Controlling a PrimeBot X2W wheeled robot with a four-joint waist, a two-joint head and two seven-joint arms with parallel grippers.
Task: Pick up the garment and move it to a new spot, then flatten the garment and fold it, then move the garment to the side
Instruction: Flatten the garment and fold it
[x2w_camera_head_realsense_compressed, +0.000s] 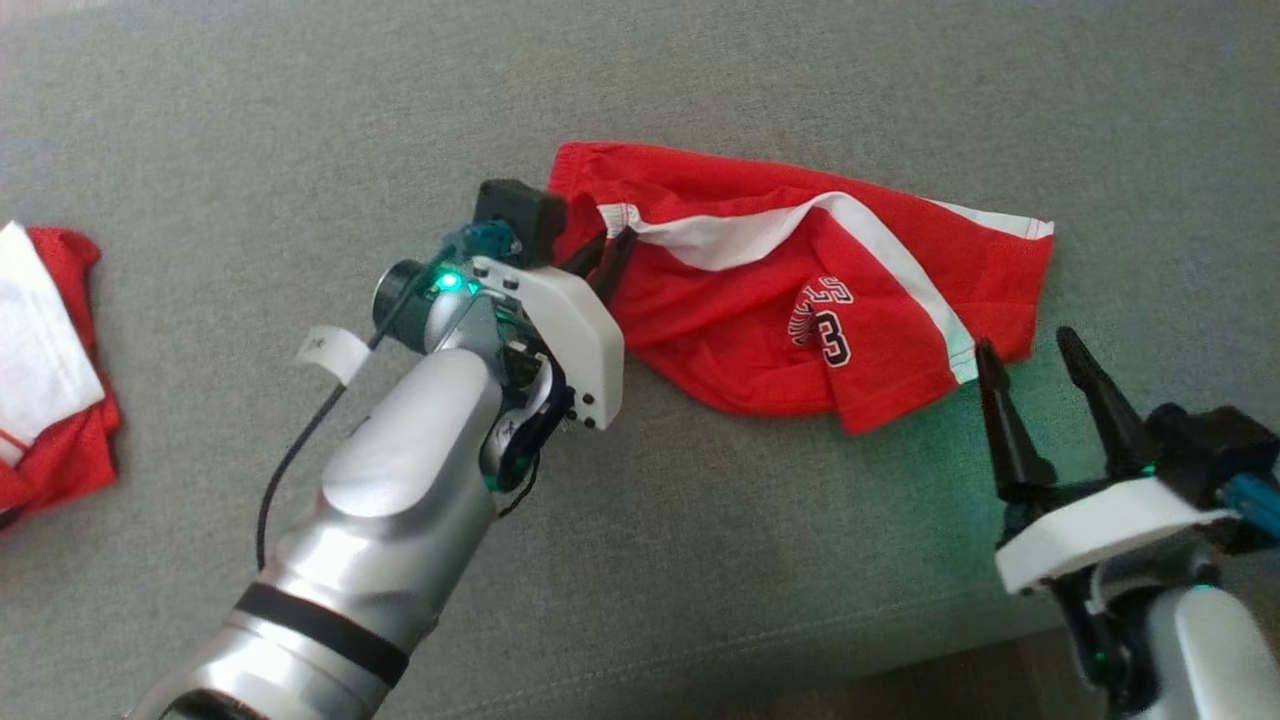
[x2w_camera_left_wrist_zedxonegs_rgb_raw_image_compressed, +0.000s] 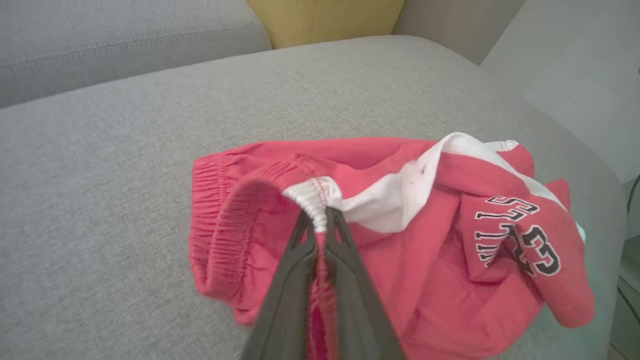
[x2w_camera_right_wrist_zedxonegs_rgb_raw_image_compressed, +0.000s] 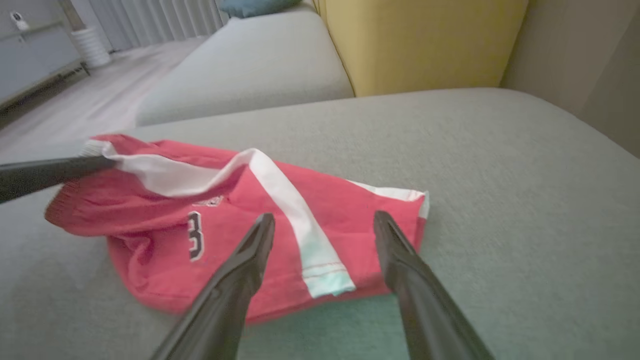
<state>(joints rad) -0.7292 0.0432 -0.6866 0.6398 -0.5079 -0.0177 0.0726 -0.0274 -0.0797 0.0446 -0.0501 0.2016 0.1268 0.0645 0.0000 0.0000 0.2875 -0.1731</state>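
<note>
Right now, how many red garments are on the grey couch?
2. The red-and-white printed fabric shorts lie centrally, waistband pinched in the left claw; a second red-and-white cloth bundle sits at the left edge, partly cut off; more may be hidden.

My left arm (x2w_camera_head_realsense_compressed: 400, 480): silver, one black band; a green light (x2w_camera_head_realsense_compressed: 447, 282) and black cable (x2w_camera_head_realsense_compressed: 297, 448) beside its white wrist plate (x2w_camera_head_realsense_compressed: 575, 320). My right gripper (x2w_camera_head_realsense_compressed: 1027, 342) has black, tapered fingers (x2w_camera_head_realsense_compressed: 1005, 430).

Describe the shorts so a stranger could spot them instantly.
On the grey sofa, look mid-cushion for crumpled red shorts. Unlike the red garment at the left edge, they bear a printed number, and the left end effector pinches their waistband.
</note>
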